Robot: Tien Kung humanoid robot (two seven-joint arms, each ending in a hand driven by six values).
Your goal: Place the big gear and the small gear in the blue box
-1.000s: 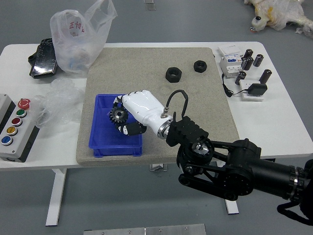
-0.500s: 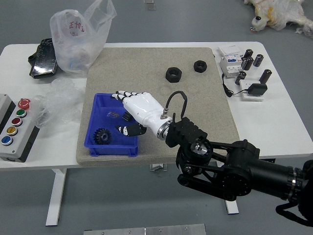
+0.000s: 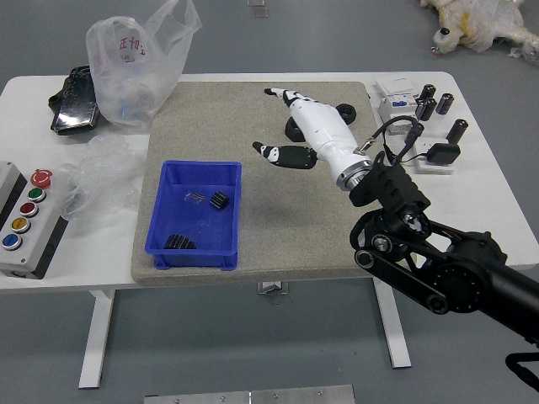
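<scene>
The right hand [image 3: 324, 130] has its fingers well parted, gripping nothing. Leftward of the fingertips and nearer the robot, the small gear [image 3: 219, 200] and big gear [image 3: 179, 241] sit inside the blue box [image 3: 198, 259] — likely leaving only withdrawal, away from them.

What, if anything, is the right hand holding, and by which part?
Nothing: the right hand is open above the mat, and both gears lie in the blue box.
</scene>
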